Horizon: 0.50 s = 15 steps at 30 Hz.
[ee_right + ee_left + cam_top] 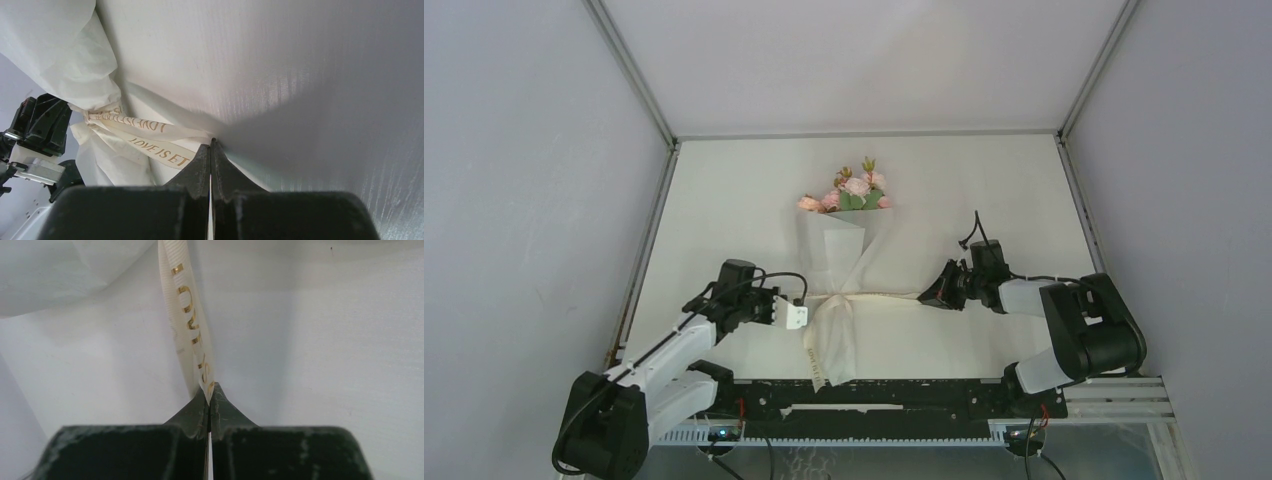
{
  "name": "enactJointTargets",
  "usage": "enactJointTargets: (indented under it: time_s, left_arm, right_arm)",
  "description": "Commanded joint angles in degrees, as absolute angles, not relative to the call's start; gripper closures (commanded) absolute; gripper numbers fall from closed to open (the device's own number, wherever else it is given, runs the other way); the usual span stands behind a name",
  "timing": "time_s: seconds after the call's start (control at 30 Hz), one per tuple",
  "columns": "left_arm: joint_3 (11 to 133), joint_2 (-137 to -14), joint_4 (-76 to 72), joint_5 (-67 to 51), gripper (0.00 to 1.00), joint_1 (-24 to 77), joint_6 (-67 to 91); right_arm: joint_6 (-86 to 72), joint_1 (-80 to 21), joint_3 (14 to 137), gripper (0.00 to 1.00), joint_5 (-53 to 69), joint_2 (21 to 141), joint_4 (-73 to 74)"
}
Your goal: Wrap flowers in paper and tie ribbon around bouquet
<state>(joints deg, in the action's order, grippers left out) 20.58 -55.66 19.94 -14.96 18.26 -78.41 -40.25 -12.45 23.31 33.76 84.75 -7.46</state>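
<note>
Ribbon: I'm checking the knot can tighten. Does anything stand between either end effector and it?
Nothing visible. The left end effector and right end effector are each shut on a ribbon loop, running unobstructed to the tie around the bouquet.

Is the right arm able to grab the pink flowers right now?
Probably not yet: the right gripper is shut on the ribbon. Nothing blocks the way to the flowers, though.

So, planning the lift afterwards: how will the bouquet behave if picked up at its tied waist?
Probably floppy: the paper below the ribbon looks thin and crumpled, so that tail should sag. Likely light, with only a few small flowers. The paper cone could crush under a firm pinch.
</note>
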Motion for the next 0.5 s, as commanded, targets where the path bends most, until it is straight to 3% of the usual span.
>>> enactJointTargets:
  time_s: [0.0, 0.3, 0.33, 0.4, 0.43, 0.47]
  left_arm:
    - [19.3, -54.4, 23.6, -8.9, 1.0, 15.9, -76.8]
    - [23.2, -50.8, 32.9, -13.3, 1.0, 18.9, -71.8]
    - [23.2, -50.1, 34.6, -14.0, 0.96, 19.2, -72.6]
    - [24.1, -48.6, 38.9, -16.8, 0.44, 19.6, -74.0]
    - [24.5, -47.8, 40.7, -18.6, 0.28, 19.6, -74.3]
    - [24.7, -46.9, 41.9, -20.0, 0.2, 19.6, -74.2]
  right_arm:
    - [-39.4, -9.8, 22.3, 1.0, 25.8, 84.2, -6.2]
    - [-38.3, -11.3, 23.0, 0.99, 27.9, 82.9, -6.4]
    - [-37.8, -12.1, 23.8, 0.88, 28.5, 82.3, -5.6]
    - [-36.8, -14.0, 25.7, 0.61, 27.9, 79.7, -2.8]
    - [-36.5, -14.9, 26.6, 0.49, 27.0, 77.9, -1.2]
    - [-36.3, -15.4, 26.9, 0.37, 26.0, 75.8, -0.4]
